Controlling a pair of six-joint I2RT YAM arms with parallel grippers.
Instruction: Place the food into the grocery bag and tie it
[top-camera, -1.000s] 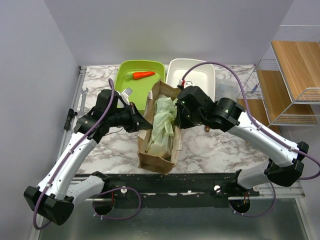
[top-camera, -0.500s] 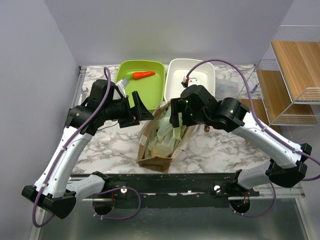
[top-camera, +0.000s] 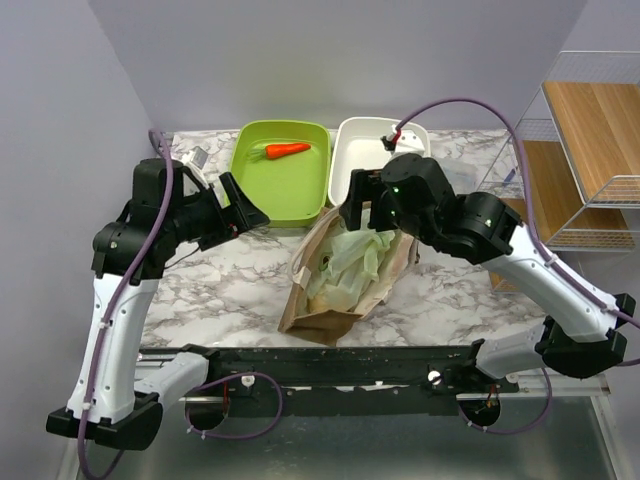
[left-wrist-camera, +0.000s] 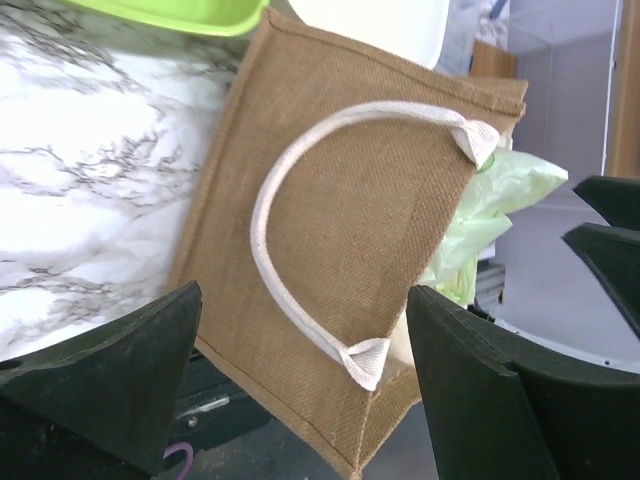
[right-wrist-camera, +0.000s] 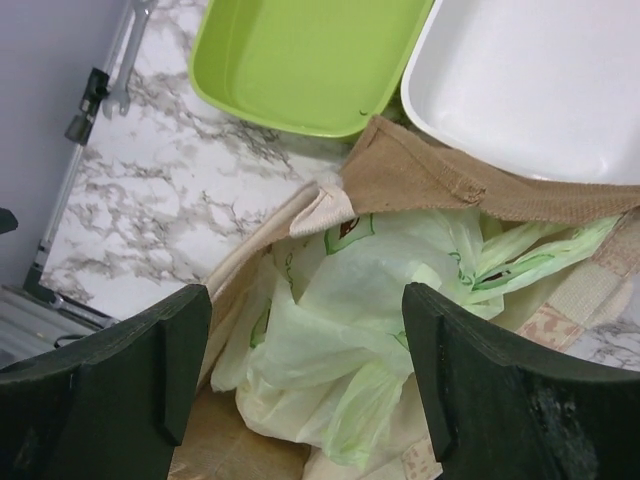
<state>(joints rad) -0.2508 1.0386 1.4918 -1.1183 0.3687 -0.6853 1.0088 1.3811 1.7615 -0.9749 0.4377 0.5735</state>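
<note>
While the top view gives only a pale-green crumple inside the brown bag (top-camera: 315, 315), the right wrist view shows the avocado prints on the grocery bag (right-wrist-camera: 350, 300), which sits in that bag's open mouth. The left wrist view shows the white loop handle (left-wrist-camera: 257, 235) on its woven side.

The table (top-camera: 220, 290) is grey-veined marble between grey walls, with a wire shelf (top-camera: 590, 150) at the right.

The left pincer (top-camera: 243, 207) is wide open and holds nothing, clear of the bag. The right pincer (top-camera: 368, 212) is also wide open and empty, over the bag's mouth.
</note>
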